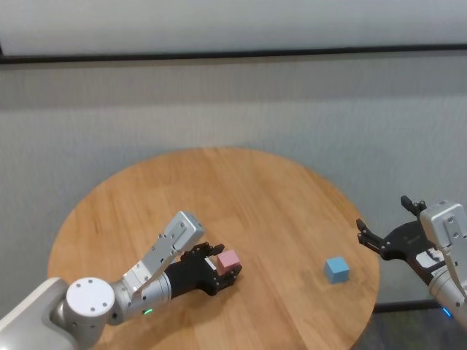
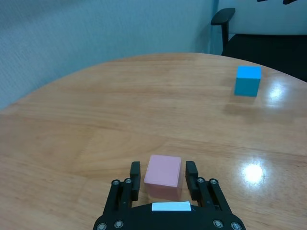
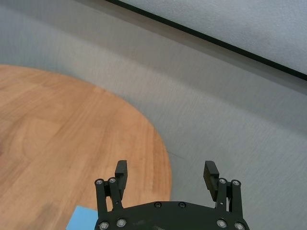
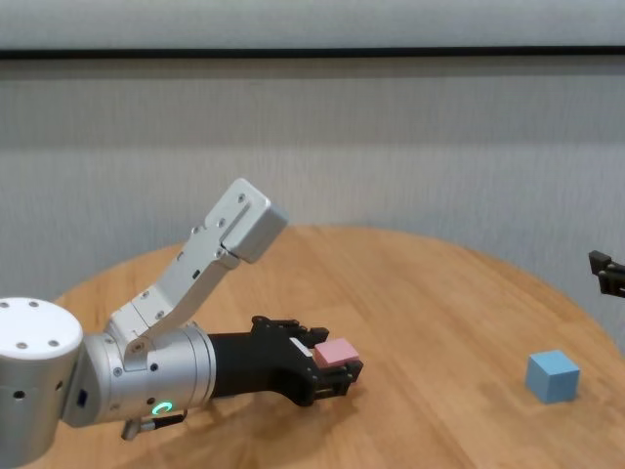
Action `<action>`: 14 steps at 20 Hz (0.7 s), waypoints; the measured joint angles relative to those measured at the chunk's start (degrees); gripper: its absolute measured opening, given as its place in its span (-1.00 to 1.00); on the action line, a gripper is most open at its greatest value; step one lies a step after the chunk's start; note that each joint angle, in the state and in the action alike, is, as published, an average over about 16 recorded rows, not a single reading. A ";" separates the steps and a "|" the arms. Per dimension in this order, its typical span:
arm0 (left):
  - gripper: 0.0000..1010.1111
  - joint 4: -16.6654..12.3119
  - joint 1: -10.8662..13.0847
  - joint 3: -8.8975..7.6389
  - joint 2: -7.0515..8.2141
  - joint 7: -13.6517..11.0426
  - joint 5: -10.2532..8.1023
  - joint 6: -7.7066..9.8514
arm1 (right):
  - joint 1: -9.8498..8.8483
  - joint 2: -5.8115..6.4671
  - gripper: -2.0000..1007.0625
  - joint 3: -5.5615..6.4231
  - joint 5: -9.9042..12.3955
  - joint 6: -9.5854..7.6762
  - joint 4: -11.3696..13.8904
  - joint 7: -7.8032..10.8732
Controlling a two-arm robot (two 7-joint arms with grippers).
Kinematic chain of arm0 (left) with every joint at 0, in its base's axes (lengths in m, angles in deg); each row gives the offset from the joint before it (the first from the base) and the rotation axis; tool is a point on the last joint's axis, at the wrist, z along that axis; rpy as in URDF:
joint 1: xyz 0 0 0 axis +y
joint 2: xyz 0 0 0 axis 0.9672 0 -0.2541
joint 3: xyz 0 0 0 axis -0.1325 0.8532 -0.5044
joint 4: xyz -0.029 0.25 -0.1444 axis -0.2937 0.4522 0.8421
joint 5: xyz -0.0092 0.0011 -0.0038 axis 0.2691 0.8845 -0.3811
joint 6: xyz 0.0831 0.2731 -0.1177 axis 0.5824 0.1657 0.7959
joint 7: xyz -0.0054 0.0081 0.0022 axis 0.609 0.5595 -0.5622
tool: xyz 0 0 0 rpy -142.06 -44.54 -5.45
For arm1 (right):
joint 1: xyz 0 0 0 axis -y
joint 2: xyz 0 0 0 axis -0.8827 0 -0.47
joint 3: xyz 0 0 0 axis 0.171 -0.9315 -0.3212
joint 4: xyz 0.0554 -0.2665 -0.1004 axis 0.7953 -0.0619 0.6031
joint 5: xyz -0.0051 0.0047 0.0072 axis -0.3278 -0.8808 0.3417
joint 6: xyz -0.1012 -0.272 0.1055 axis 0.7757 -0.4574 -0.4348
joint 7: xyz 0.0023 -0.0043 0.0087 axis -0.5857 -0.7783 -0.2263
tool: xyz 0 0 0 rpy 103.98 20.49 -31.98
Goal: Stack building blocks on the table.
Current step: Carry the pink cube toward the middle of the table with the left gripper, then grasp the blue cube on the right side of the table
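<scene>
- Pink cube sits between the two fingers of our left claw, which is opening around it low over the near-left part of the table.
- We see the pink cube no longer held, its top face level and its side faces clear of the finger pads; being a cube, it shows no long axis.
- It rests on the wood.
- Our left arm reaches forward and to the right, the claw pointing toward the blue cube.
- That blue cube stands alone on the table's right side, well apart from the pink one, flat on one face.
- Our right claw hovers off the table's right edge, fingers spread wide, gripping nothing.
</scene>
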 joint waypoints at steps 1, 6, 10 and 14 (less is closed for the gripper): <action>0.21 -0.23 0.05 -0.13 0.11 0.00 -0.04 0.07 | 0.00 0.00 0.99 0.00 0.00 0.00 0.00 0.00; 0.53 -3.25 0.99 -1.06 1.43 0.11 -0.52 0.74 | 0.00 0.00 0.99 0.00 0.00 0.00 0.00 0.00; 0.75 -7.62 2.55 -2.23 3.49 0.22 -1.34 1.57 | 0.00 0.00 0.99 0.00 0.00 0.00 0.00 0.00; 0.88 -12.70 4.63 -3.61 6.19 0.26 -2.45 2.33 | 0.00 0.00 0.99 0.00 0.00 0.00 0.00 0.00</action>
